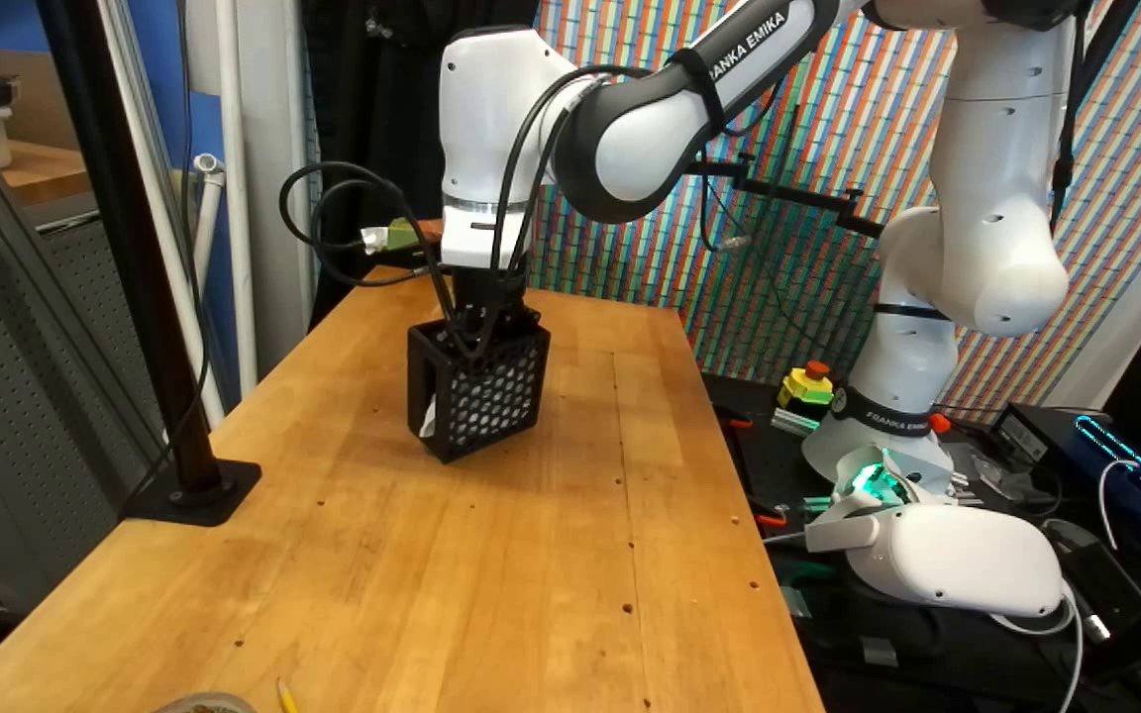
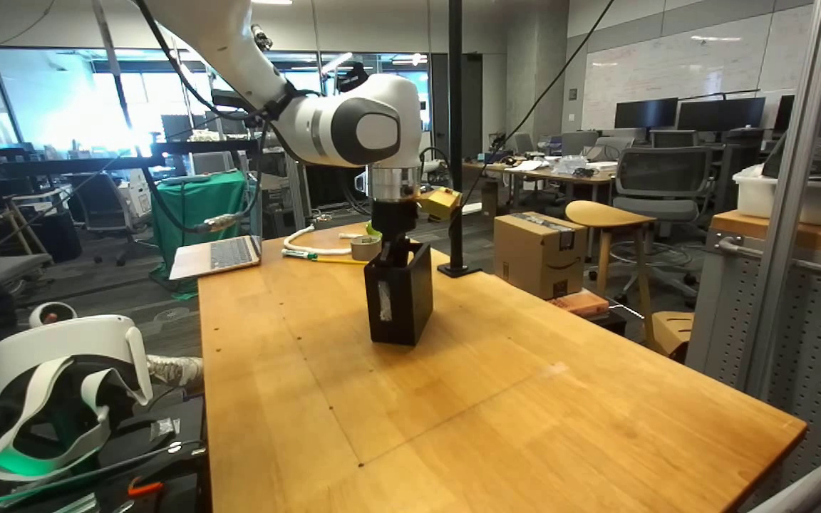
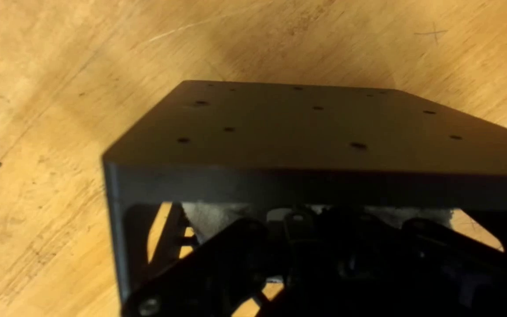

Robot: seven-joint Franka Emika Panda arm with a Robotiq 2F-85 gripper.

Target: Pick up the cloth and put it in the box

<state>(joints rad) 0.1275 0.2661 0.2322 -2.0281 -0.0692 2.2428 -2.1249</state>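
Note:
The black box (image 1: pixel 444 401) stands upright on the wooden table, honeycomb holes in its side, and it shows too as a dark box (image 2: pixel 421 299) in an exterior view. My gripper (image 3: pixel 319 220) reaches down into its open top, fingers close together but very dark in the wrist view. Off-white cloth (image 3: pixel 209 215) spreads to either side of the fingertips inside the box, and the jaws are part open, not gripping it. Through slots in the walls a strip of the cloth (image 1: pixel 428 421) shows in both exterior views (image 2: pixel 385 301). Box walls hide most of the cloth and the fingertips.
A black post (image 2: pixel 455 142) rises at the edge of the table (image 1: pixel 551 574). A laptop (image 2: pixel 225 253), a tape roll (image 2: pixel 365 249) and a pencil (image 1: pixel 286 696) lie at one end. Beside the table sits a white headset (image 1: pixel 967 560). Loose cables (image 1: pixel 333 208) hang by the wrist.

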